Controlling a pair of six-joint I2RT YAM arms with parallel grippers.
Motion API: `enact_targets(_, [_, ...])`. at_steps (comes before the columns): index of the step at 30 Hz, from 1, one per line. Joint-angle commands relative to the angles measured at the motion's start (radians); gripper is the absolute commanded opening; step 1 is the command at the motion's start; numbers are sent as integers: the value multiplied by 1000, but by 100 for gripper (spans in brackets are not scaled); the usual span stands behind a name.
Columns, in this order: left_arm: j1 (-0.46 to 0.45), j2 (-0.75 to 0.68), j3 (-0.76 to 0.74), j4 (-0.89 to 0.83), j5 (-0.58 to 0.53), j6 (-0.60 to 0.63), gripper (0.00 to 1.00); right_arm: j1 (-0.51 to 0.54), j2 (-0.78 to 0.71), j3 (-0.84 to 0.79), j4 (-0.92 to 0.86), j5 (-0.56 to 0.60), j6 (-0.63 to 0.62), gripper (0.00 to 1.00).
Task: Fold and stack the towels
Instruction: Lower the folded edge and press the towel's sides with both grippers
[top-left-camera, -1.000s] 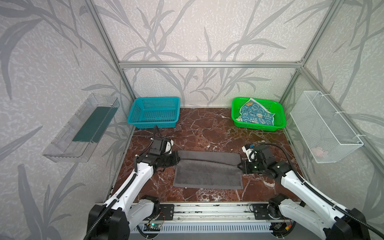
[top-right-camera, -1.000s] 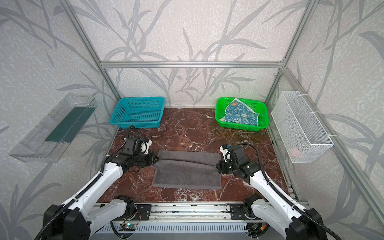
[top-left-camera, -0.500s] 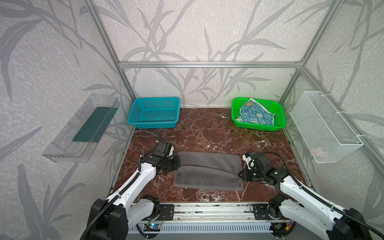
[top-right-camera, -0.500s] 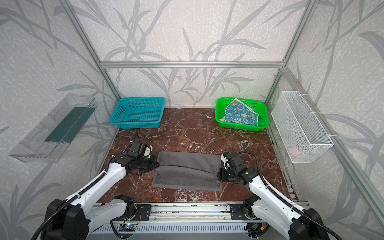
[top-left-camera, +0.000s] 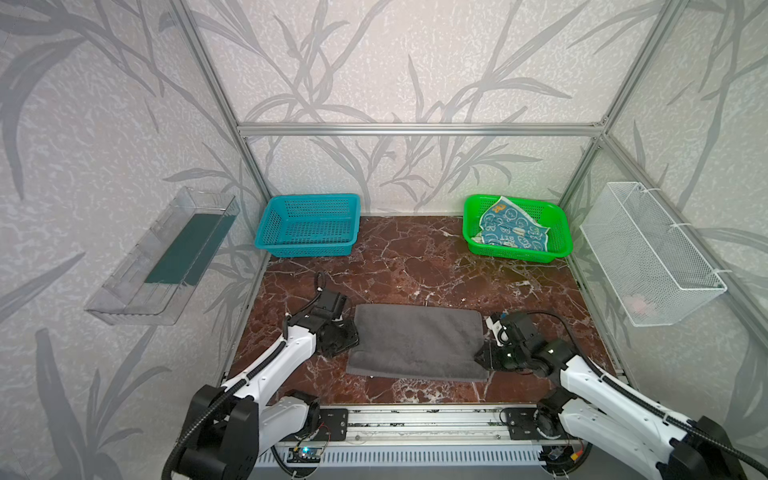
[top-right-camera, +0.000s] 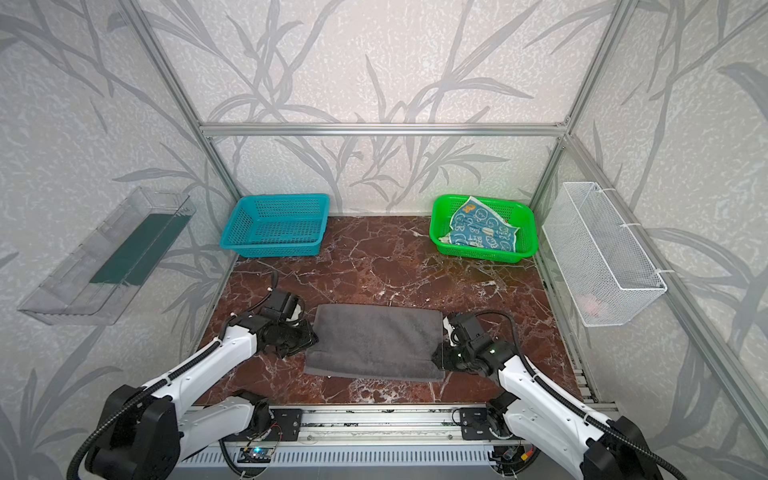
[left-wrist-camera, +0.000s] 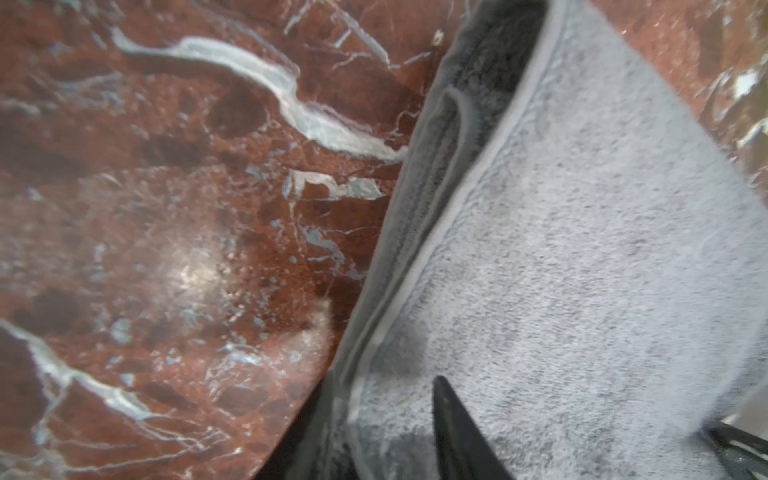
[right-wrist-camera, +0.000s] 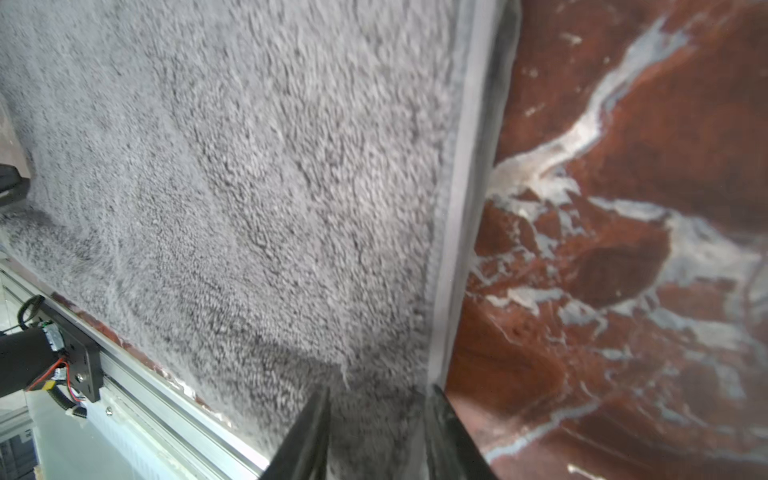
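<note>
The dark grey towel (top-left-camera: 417, 340) lies folded and flat on the red-brown marble counter (top-left-camera: 415, 266), in the near middle between the two arms. In both top views it is a wide rectangle. The left wrist view shows its layers one on another along the hemmed edge.

At the far side of the counter stand a blue basket (top-left-camera: 307, 249) on the left and a green basket (top-left-camera: 519, 257) on the right, both well apart from the grey towel. In the green basket we see the teal-blue and cream towel (top-left-camera: 513, 230), crumpled.

The left tool (top-left-camera: 352, 338) is at the left edge of the grey towel, and the right tool (top-left-camera: 484, 359) is at its right edge, near the front corner. In each wrist view the two fingers stand partly apart with the towel's edge between them. The cloth there lies flat, not pinched, so we read both tools as open and holding nothing.
</note>
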Motion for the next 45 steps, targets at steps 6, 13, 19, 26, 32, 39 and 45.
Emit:
enact_targets(6, [0, -40, 100, -103, -165, 9, 70, 13, -118, 63, -124, 85, 5, 57])
enact_targets(13, [-2, -35, 195, -28, 20, 105, 70, 13, -8, 163, -84, 0, -139, 50])
enact_targets(19, [-35, 96, 183, 50, 154, 83, 63, 25, 181, 184, 6, -125, -128, 25])
enact_targets(26, [-39, 217, 83, 127, 153, -7, 26, 28, 335, 185, -61, -58, -82, 10])
enact_targets(32, [-39, 303, 97, 91, 68, 25, 0, 9, 402, 187, -107, 82, -58, 7])
enact_targets(39, [-37, 502, 203, 146, 88, 62, 0, -128, 537, 248, -26, 102, -138, 7])
enact_targets(45, [-28, 638, 367, 110, 83, 120, 0, -167, 695, 440, -27, 98, -266, 6])
